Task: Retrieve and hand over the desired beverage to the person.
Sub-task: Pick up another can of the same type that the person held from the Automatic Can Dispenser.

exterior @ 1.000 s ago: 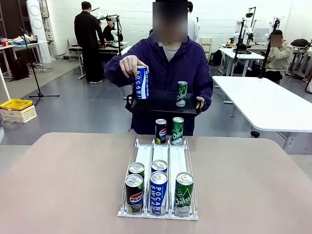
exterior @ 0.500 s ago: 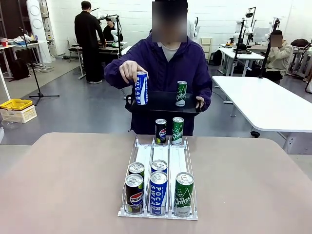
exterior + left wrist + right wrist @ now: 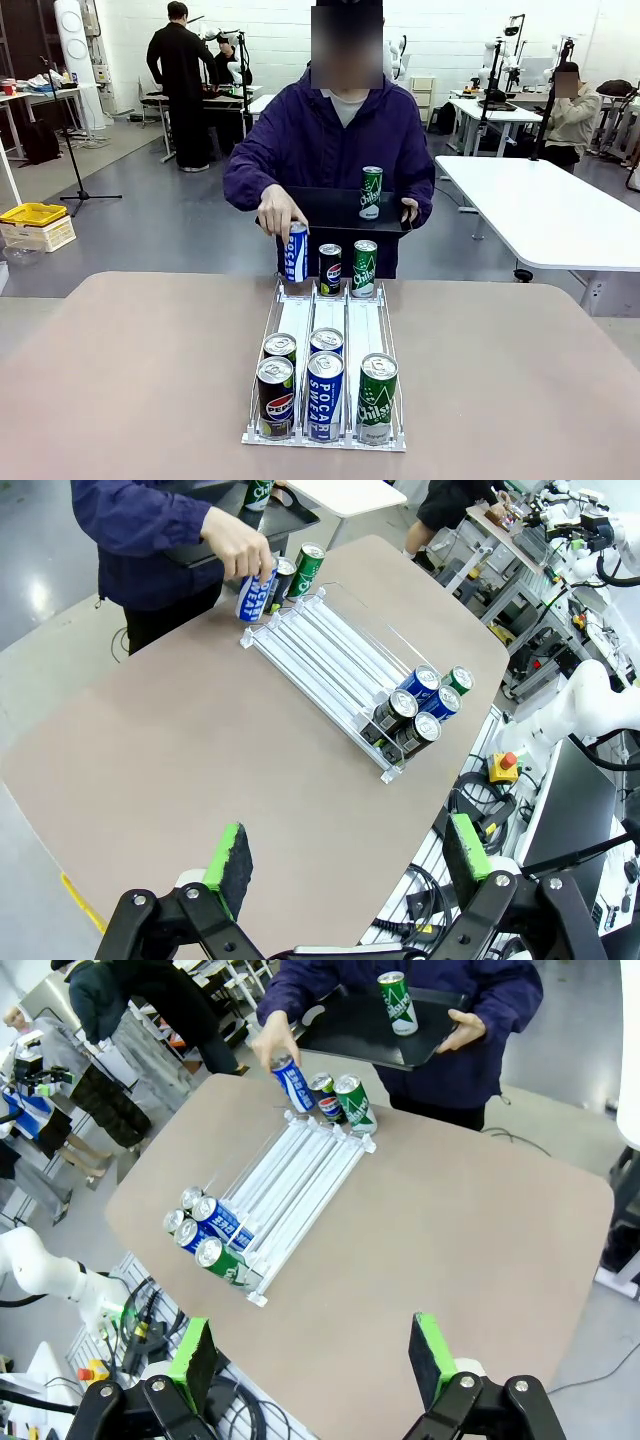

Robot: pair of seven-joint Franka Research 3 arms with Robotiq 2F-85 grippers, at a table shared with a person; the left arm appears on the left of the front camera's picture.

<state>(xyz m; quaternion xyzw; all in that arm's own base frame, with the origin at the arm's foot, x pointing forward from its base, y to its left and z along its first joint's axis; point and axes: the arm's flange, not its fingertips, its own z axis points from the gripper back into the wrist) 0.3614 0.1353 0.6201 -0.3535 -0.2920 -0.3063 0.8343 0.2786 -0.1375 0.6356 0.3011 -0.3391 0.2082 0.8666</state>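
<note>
The person (image 3: pixel 335 140) is seen at the 12 o'clock edge of the table (image 3: pixel 120 380). One hand (image 3: pixel 277 212) is closed on a blue "POCARI" can (image 3: pixel 294 254) at the 11 o'clock corner of the rack (image 3: pixel 330 320). A black tray (image 3: pixel 330 210) is held level. "POCARI SWEAT" and Pepsi labels are read at 6 o'clock. The left gripper (image 3: pixel 347 845) and right gripper (image 3: pixel 312 1345) are spread wide, empty.

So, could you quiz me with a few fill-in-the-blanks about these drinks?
The person's hand holds a ___ Pocari Sweat can at the far end of the white rack. The black tray carries one ___ Chilsung can. The rack has ___ lanes.
Missing: blue; green; three.
</note>
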